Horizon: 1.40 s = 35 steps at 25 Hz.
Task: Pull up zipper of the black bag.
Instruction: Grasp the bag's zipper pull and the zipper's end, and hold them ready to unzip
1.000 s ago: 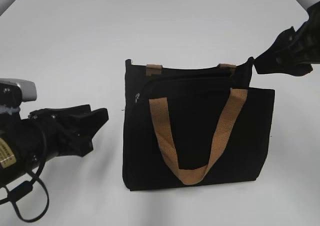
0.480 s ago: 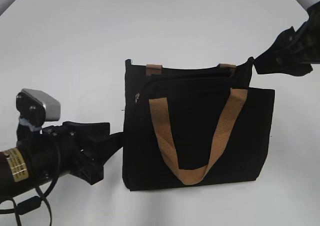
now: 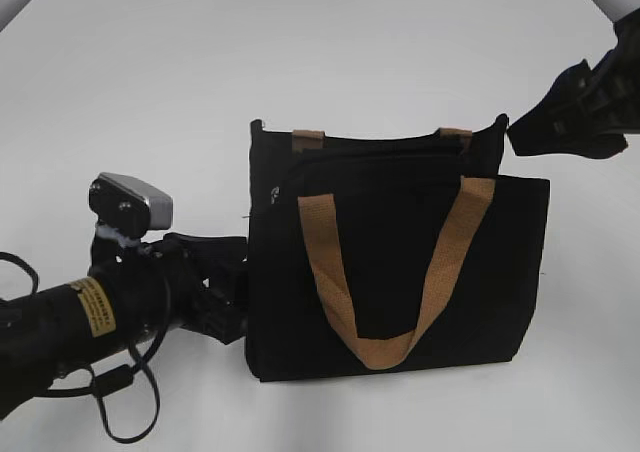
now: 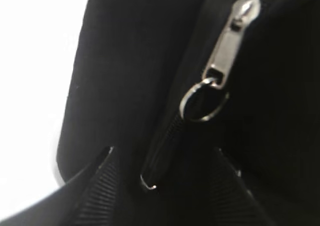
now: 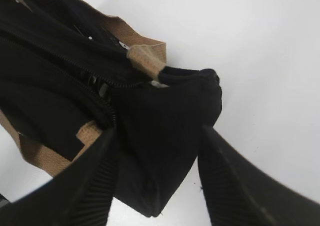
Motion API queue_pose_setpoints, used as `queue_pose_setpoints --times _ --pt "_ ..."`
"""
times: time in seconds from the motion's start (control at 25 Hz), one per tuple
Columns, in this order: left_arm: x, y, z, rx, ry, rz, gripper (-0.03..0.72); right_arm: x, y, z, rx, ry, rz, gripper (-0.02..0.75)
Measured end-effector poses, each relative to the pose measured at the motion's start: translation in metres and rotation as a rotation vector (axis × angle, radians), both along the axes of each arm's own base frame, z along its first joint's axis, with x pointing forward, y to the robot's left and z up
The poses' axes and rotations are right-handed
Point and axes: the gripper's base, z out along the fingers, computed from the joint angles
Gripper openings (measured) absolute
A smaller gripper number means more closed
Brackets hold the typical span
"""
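Observation:
The black bag (image 3: 390, 242) stands upright on the white table with its tan handles (image 3: 328, 267) hanging down the front. The zipper track (image 3: 380, 158) runs along the top, and its silver pull tab (image 3: 275, 193) sits at the left end. In the left wrist view the pull tab (image 4: 231, 38) with its ring hangs just ahead of my left gripper (image 4: 162, 183). That gripper is open, its fingers against the bag's left side (image 3: 232, 277). My right gripper (image 3: 512, 132) is part open, with the bag's top right corner (image 5: 170, 116) between its fingers (image 5: 157, 186).
The white table (image 3: 150, 92) spreads around the bag. My left arm with its cable (image 3: 90, 317) lies low at the front left. The zip track also shows in the right wrist view (image 5: 97, 81), beside a handle end (image 5: 147, 56).
My left arm has moved right, from clear of the bag to its left side near the pull tab. The right gripper and the bag have stayed still.

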Motion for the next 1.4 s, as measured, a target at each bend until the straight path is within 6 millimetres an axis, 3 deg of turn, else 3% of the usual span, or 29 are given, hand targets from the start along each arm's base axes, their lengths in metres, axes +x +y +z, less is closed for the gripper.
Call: queue_pose_setpoints --times 0.12,0.2,0.4,0.52,0.84,1.12,1.4 --pt "0.007 -0.005 -0.007 0.009 0.011 0.002 0.426 0.000 0.000 0.000 0.000 0.003 0.001 0.400" --pt "0.009 -0.006 -0.008 0.008 0.011 0.009 0.379 0.000 0.000 0.000 0.000 0.003 0.001 0.400" --pt "0.014 -0.002 -0.008 -0.005 0.015 0.079 0.104 0.000 0.000 0.000 -0.001 0.004 0.002 0.400" --pt "0.014 -0.002 -0.008 -0.007 0.015 0.086 0.019 0.000 0.000 0.000 0.001 0.005 0.002 0.400" --pt "-0.003 0.019 0.012 -0.078 -0.042 0.171 0.005 -0.003 0.011 0.003 0.058 -0.010 0.077 0.400" --pt "-0.024 0.037 0.034 -0.125 -0.089 0.208 0.005 -0.026 0.062 0.007 0.058 -0.093 0.403 0.400" --pt "-0.029 0.040 0.059 -0.197 -0.174 0.200 0.004 -0.043 0.105 -0.001 0.073 -0.110 0.545 0.347"
